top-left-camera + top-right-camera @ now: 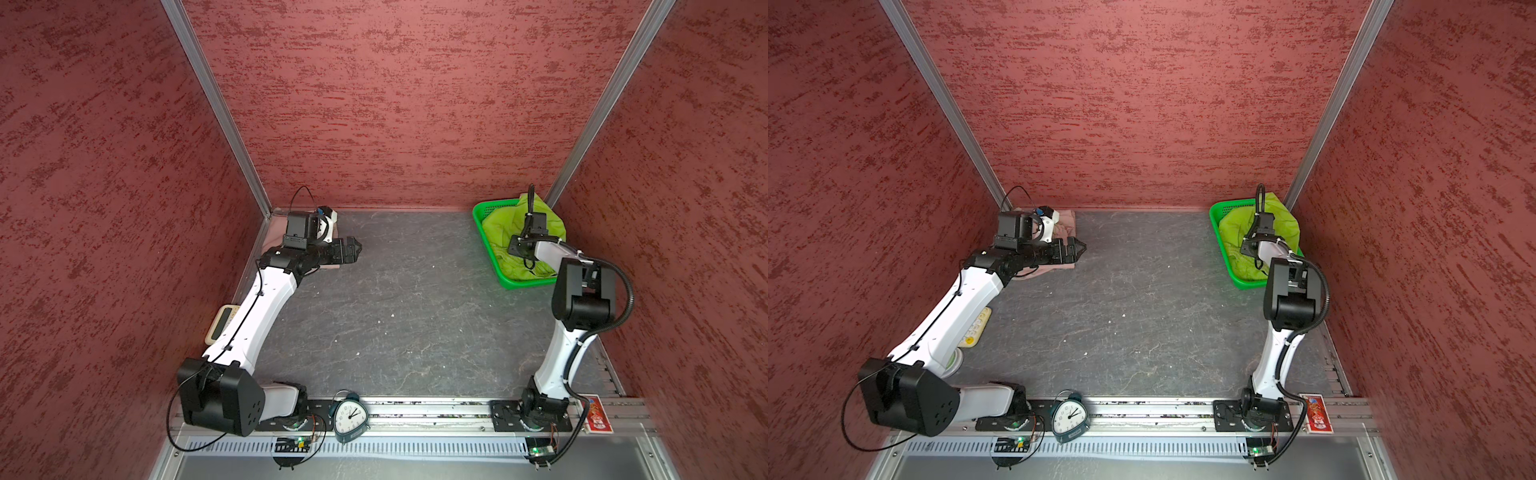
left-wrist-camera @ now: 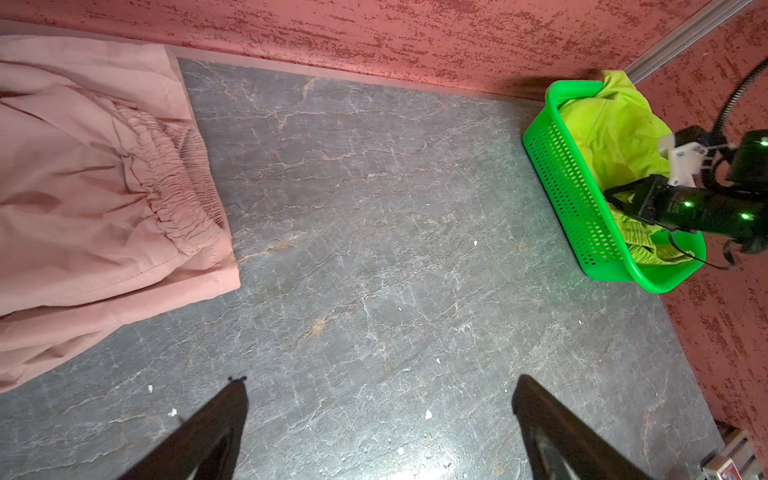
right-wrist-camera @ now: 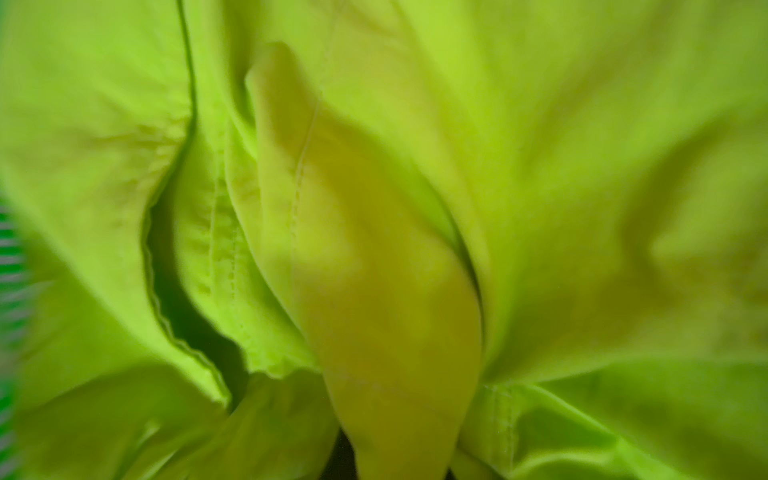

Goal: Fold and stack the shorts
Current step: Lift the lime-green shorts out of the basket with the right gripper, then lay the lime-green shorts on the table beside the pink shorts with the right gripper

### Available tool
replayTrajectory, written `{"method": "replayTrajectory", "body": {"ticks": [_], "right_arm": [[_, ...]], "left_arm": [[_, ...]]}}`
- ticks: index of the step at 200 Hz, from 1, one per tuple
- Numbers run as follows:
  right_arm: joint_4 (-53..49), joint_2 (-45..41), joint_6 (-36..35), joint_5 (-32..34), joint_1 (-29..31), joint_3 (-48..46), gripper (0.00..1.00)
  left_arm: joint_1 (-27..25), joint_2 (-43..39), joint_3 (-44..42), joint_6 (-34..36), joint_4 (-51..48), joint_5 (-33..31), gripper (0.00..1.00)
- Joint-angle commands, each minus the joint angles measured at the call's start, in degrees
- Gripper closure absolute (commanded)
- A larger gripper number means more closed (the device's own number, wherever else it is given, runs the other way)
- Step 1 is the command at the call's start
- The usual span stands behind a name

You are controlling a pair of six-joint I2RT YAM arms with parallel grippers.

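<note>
Seemingly halfway: pink shorts (image 2: 104, 187) folded at frame left, lime shorts (image 2: 611, 124) bunched in basket (image 2: 561, 187) at right, pinched by right gripper (image 2: 613, 197); left gripper (image 2: 380, 384) spread, empty.

In both top views the left arm (image 1: 266, 303) hid most of the pink shorts (image 1: 1066, 222) at 10 o'clock on the tabletop (image 1: 395, 311), and part of a remote (image 1: 222, 322) at 9 o'clock. At 2 o'clock the tips of the right tool (image 2: 613, 198) were sunk out of sight in the green shorts (image 1: 496, 226); its wrist view showed only blurred cloth. The left tool (image 2: 378, 382) was in plain view. The print on the card (image 1: 598, 415) at 5 o'clock was too small to read.
</note>
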Motion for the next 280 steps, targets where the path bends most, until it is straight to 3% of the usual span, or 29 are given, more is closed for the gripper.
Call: {"method": "replayTrajectory", "body": {"ticks": [1,83,109,139,170,194,236,255,280], "right_arm": [[9.09,-7.73,0.98,-4.61,-0.54,-2.3,1.0],[14.24,-21.32,5.57,-18.35,-0.47,-3.28,1.0],[16.47,-26.93,7.64,-20.66,-0.01,-2.08,1.0],[18.67,-31.4,10.18,-28.3,1.02,2.59,1.0],[10.7,-31.26,9.02,-37.76,6.29,13.0,1.0],[-1.3,-30.77,4.34,-38.49,14.18,18.38,1.0],[-9.68,-31.13,5.3,-43.56,25.72,11.88,1.0],[-14.68,-30.26,5.65,-43.63,27.88,8.65,1.0],[-20.2,-22.93,4.23,-40.26,28.91,5.95,1.0]], "left_arm": [[-1.02,-0.25,1.55,-0.83,-0.91,-2.04,0.01],[-4.39,-0.35,2.36,0.1,-0.97,-6.26,0.01],[-4.39,-2.34,1.55,0.77,-1.17,-7.63,0.01],[-4.39,-4.88,-0.43,1.59,0.64,-7.83,0.01],[-4.39,-6.84,-1.03,1.8,-0.3,-8.23,0.01],[-4.24,-9.73,-2.61,2.23,-0.9,-9.52,0.01],[-4.04,-12.28,-0.08,6.15,-6.59,-13.73,0.01],[-4.04,-12.23,2.07,6.35,-8.56,-13.84,0.01],[-4.37,-12.79,2.8,5.53,-9.5,-10.44,0.01]]}}
